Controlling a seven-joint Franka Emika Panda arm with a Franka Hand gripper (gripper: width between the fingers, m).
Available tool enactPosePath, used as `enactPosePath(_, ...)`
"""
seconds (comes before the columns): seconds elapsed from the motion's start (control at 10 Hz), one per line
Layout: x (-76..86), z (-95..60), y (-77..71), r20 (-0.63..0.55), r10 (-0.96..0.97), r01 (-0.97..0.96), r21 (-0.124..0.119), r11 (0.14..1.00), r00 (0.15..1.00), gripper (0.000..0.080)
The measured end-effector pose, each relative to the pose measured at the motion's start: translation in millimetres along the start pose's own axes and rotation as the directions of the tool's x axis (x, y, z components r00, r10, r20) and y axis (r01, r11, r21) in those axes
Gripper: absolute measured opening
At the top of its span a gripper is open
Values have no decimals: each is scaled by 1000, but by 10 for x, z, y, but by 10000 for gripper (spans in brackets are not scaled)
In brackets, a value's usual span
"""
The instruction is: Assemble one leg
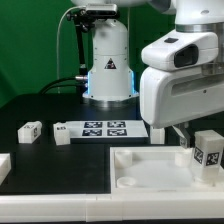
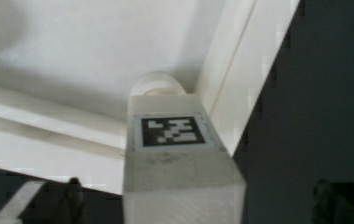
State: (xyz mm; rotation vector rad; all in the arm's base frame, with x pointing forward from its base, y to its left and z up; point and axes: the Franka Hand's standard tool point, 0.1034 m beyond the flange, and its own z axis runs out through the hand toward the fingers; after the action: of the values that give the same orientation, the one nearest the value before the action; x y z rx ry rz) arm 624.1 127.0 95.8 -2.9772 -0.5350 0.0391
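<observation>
White leg (image 2: 170,150) stands upright between the wide-open jaws, not gripped.

Warning triangle sign on robot base (image 1: 109,68) (no readable words), fiducial marker on leg (image 2: 170,131)

Glossy white plastic robot arm (image 1: 180,85) with rounded blocky shells, dark grey joint seam, white conical base (image 1: 109,65) bearing a black triangular warning sticker, blue glowing ring, black cables alongside
</observation>
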Motion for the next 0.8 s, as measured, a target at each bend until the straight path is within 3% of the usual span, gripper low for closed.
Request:
enactPosePath(0.3, 3, 47, 91, -7, 43, -43, -7, 999, 999, 649)
enactPosePath(0.7, 0, 78, 70, -12, 37, -37, -7, 999, 999, 636)
enactPosePath(0.8, -3, 87, 71, -11, 33, -33, -6, 999, 999, 514)
